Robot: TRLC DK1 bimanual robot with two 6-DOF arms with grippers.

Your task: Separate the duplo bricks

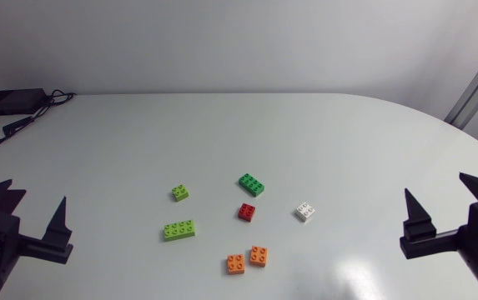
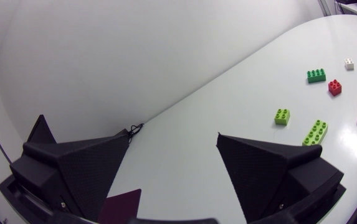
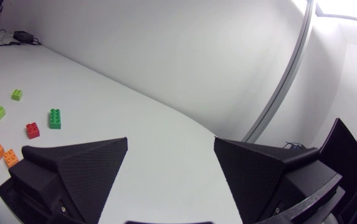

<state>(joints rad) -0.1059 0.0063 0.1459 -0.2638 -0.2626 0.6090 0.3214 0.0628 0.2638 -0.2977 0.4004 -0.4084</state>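
Your left hand [image 1: 35,193] sits at the near left edge of the tabletop [image 1: 364,133] with its fingers spread wide and nothing between them. Your right hand [image 1: 435,185] mirrors it at the near right edge, equally spread and holding nothing. Both are well apart from the bricks. I judge this a rest pose, since it leaves the overhead camera a clean look at every piece and gives each arm a straight run inward.

The bricks lie loose in the middle of the tabletop, slightly nearer your side:
- A small lime brick [image 1: 180,192] and a long lime brick [image 1: 178,230] sit on the left of the group.
- A dark green brick [image 1: 251,184] lies farthest from you, with a red brick [image 1: 247,212] just on your side of it.
- A white brick [image 1: 305,212] sits off to the right.
- Two orange bricks [image 1: 236,264] [image 1: 259,256] lie closest to you, just beside each other; whether their corners touch I cannot tell.

Each brick rests flat with its studs up, and none looks stacked on another. By my reading the pieces are already apart, so the orange pair is the only spot you might check. A black box [image 1: 9,102] with its cable sits at the far left corner, clear of the work.
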